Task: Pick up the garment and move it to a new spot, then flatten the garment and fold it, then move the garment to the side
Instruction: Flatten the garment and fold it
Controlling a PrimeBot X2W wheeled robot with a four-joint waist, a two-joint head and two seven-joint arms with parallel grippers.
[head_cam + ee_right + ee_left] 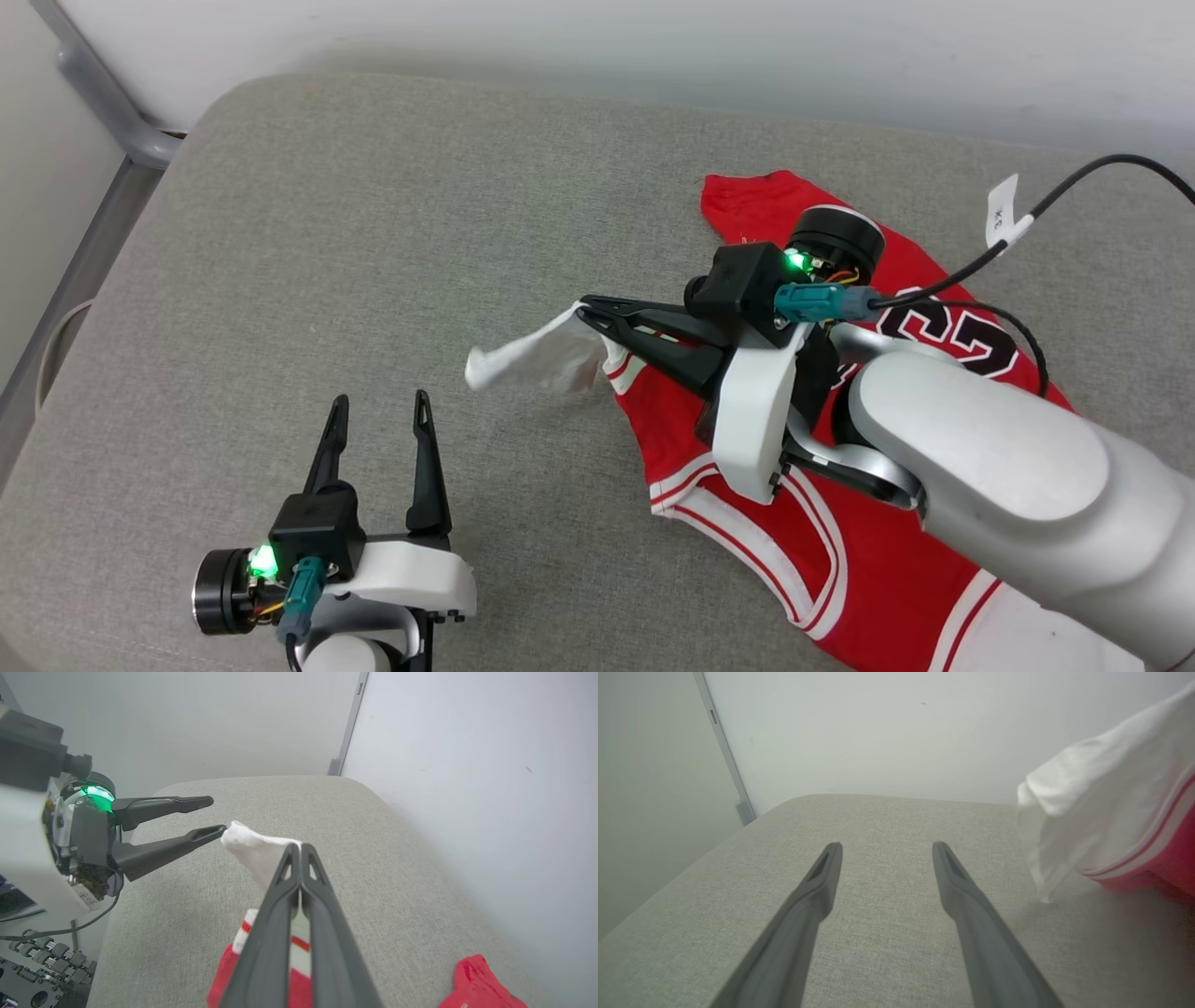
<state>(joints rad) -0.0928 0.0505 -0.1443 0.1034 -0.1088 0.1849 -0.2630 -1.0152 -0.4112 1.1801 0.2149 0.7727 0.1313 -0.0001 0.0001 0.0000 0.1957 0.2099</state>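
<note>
Red garment (868, 579) spread over right of grey cushion (373, 233), white sleeve (537, 359) lifted off it, pinched in clenched right gripper (583, 306), left gripper (381, 399) released, empty, low at front left

Left gripper (381, 399): 2 long dark tapered fingers (428, 467) on a white housing (411, 569), green light (263, 560) glowing, teal connector (303, 588). Right gripper (583, 309) matches, with a glossy pale forearm (1008, 467) and a black cable (1120, 158) wearing a white tag (1002, 210).
</note>
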